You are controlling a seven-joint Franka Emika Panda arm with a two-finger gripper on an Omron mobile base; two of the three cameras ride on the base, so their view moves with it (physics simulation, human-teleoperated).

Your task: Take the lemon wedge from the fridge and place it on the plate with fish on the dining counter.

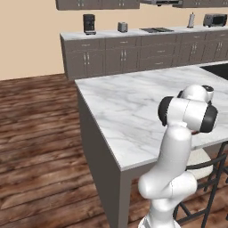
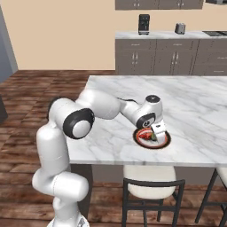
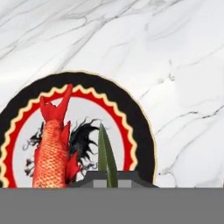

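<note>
Though patterned, plate (image 3: pixel 144 131) without lettering

Arm (image 2: pixel 57 150): glossy white casing in rounded, tubular segments, swelling into bulbous housings at each joint; lower left of the right base view, lower right of the left base view. Joints: dark grey to black round end caps and bands, one large cap at the elbow, a smaller disc with a pale centre at the wrist. Gripper (image 2: pixel 156 134): white block-shaped hand, small dark finger tips. No cables, screws or lettering can be made out.
</note>
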